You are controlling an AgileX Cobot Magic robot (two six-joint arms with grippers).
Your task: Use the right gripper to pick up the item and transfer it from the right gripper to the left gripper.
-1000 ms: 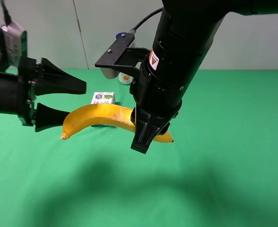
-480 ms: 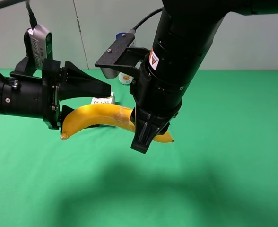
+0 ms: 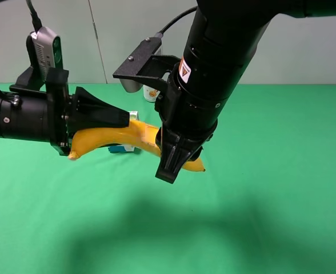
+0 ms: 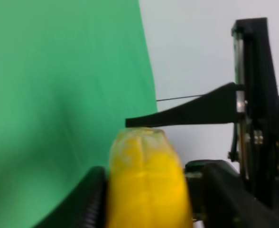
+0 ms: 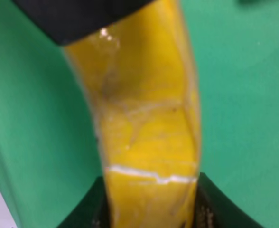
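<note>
The yellow banana [image 3: 131, 137] hangs in the air above the green table. My right gripper [image 3: 179, 160], on the thick black arm, is shut on its right half. The right wrist view shows the banana [image 5: 144, 118] rising out between that gripper's fingers [image 5: 85, 209]. My left gripper [image 3: 125, 123] comes in from the left. Its upper finger [image 3: 99, 111] lies on top of the banana's left half and the lower finger is hidden behind the fruit. In the left wrist view the banana's end [image 4: 146, 185] sits tight between the two fingers [image 4: 89, 199].
The milk carton [image 3: 122, 149] stands on the green table [image 3: 271, 200] behind and below the banana, mostly hidden. A bottle [image 3: 132, 85] stands at the back, behind the right arm's bracket.
My left gripper moved right around the banana's left half, then its upper finger came down onto the fruit. The banana and right gripper shifted slightly up and left.
</note>
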